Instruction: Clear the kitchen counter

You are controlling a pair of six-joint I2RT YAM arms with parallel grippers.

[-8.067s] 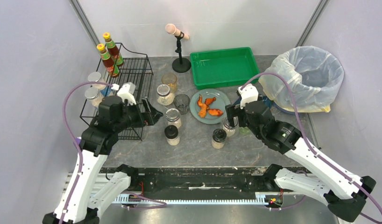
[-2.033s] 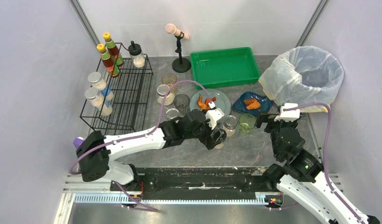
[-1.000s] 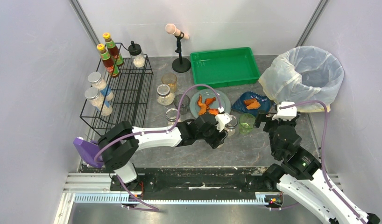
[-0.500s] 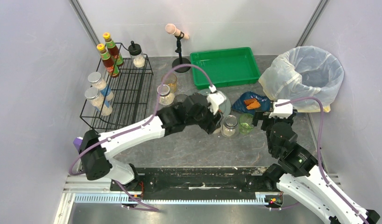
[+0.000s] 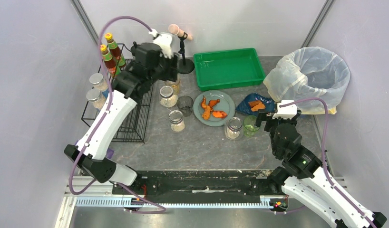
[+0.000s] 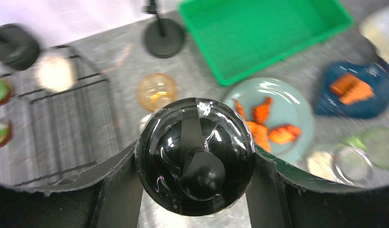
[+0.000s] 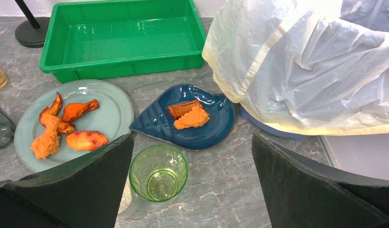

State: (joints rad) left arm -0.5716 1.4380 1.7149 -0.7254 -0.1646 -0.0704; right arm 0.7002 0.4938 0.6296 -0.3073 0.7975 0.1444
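The left pincer [image 6: 195, 186] clamps a round, glossy black lid [image 6: 195, 142], jaws part spread. We find the right pincer [image 7: 190, 183] gaping wide, holding nothing.

Tray [image 5: 228, 71] behind plate [image 5: 225, 100], rack [image 5: 139, 111] at left

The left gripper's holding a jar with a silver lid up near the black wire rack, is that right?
Nearly. The lid is glossy black, not silver; the left wrist view shows it from above, between the fingers. The rest holds: the left gripper grips the jar up near the black wire rack.
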